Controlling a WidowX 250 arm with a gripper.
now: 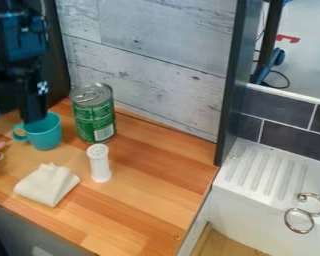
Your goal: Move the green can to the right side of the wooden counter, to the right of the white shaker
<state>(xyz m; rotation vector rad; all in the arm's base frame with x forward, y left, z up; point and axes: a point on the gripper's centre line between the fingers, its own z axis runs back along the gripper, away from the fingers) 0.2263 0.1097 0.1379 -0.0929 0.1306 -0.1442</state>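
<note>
In the camera view, the green can (94,116) carries a printed label with pale lettering and a white barcode patch low on its side. The teal mug (46,137) shows a plain wall with no visible writing. It sits upright on the wooden tabletop (146,200), left of the can, long axis vertical, mouth up and handle toward the view's left edge. The black gripper (34,119) hangs from the upper left, its lower end overlapping the mug's rim; whether they touch is unclear. I cannot tell how far the jaws are open or whether they have hold of the mug. In front of the can, a white shaker (99,166) stands upright, with a folded pale cloth (48,184) beside it.
</note>
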